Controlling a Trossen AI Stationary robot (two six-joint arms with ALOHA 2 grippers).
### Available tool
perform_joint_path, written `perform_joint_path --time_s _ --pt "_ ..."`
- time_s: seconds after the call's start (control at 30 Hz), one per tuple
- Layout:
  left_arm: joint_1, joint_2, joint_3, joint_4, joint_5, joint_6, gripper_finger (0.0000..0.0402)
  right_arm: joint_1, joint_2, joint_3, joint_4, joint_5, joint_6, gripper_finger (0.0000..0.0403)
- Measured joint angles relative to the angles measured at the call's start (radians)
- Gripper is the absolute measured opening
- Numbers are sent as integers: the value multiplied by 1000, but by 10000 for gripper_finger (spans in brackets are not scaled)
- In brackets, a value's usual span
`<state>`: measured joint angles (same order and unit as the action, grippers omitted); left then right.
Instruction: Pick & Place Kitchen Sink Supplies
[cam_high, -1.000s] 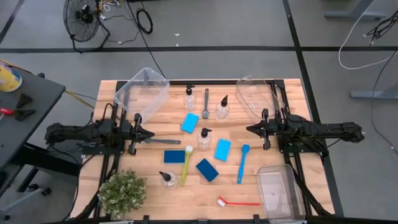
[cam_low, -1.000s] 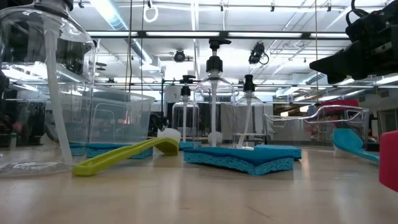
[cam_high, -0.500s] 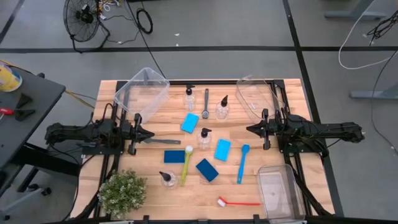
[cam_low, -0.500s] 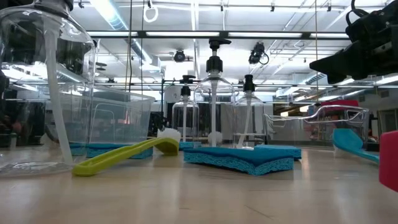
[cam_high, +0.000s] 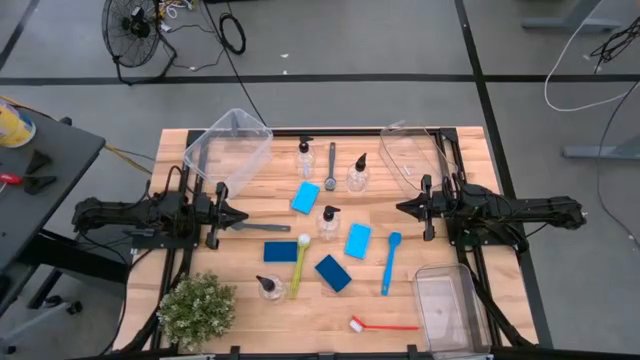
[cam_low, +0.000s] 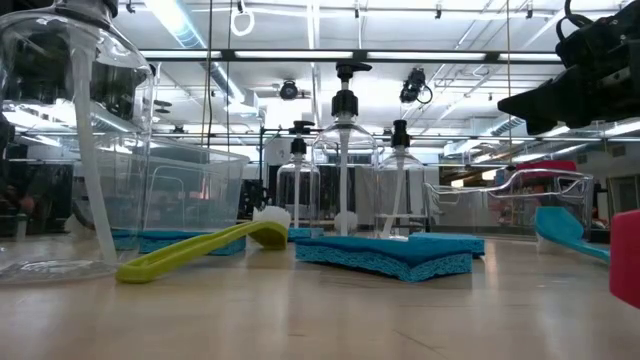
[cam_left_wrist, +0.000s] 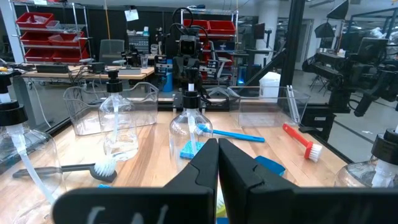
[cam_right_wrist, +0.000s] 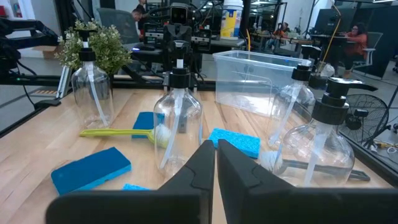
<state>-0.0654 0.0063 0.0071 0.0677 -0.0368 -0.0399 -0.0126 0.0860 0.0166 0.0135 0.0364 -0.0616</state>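
Note:
Several flat blue sponges lie mid-table, among them one (cam_high: 305, 197) and another (cam_high: 333, 273). Clear black-topped bottles stand upright, such as one (cam_high: 328, 222) at the centre and one (cam_high: 268, 288) near the front. Five brushes lie flat: two grey (cam_high: 331, 165), yellow-green (cam_high: 299, 265), blue (cam_high: 389, 262) and red (cam_high: 383, 325). My left gripper (cam_high: 243, 216) hovers shut and level at the table's left, pointing inward. My right gripper (cam_high: 400, 208) hovers shut and level at the right, facing it. Neither touches anything.
Clear bins stand at the far left (cam_high: 228, 143), far right (cam_high: 408, 157) and near right (cam_high: 452, 308). A bushy green plant (cam_high: 197, 308) sits at the near-left corner. Bare wood shows along the front edge between the plant and the red brush.

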Motion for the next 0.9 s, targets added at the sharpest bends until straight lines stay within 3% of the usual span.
perform_joint_path --time_s 0.43,0.53,0.7,0.9 --pt "0 0 0 45 -7 -2 16 0 0 0 14 0 0 23" --pt "0 0 0 97 -31 -69 16 0 0 0 69 1 0 23" --pt "0 0 0 199 -95 -207 16 -1 0 0 243 74 52 23" --pt "0 0 0 313 -240 -264 16 -1 0 0 397 250 288 23"
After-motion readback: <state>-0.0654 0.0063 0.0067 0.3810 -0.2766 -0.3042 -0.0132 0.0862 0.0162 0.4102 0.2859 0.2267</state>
